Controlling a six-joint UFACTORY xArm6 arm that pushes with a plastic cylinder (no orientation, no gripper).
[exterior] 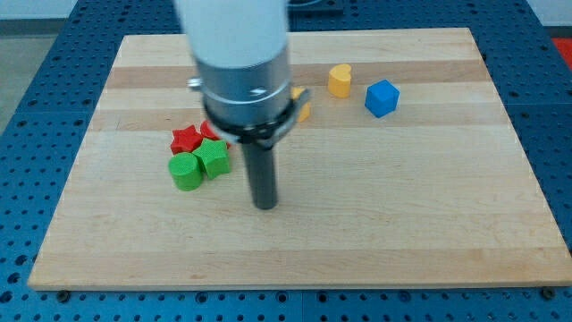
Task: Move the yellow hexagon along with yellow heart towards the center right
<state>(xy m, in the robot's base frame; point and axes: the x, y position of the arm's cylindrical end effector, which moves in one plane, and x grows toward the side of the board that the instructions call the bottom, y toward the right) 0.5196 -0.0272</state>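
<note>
The arm carries no jaws, so there is no open or closed state to report; it ends in a dark rod, and my tip (264, 205) rests on the table (429, 233) at the view's centre, touching no block. The yellow heart (339, 80) lies toward the view's top and right of my tip, well apart from it. The yellow hexagon (303, 105) sits between the two, largely hidden behind the arm's housing; only a yellow edge shows. A push toward the view's right therefore likely requires my tip to reach the left side of both yellow blocks first.

The blocks look like matte moulded plastic; the table is pale, smooth wood grain. A blue cube (382, 97) stands just right of the yellow heart. A red star (186, 138), a green star (214, 157) and a green cylinder (186, 171) cluster left of my tip.
</note>
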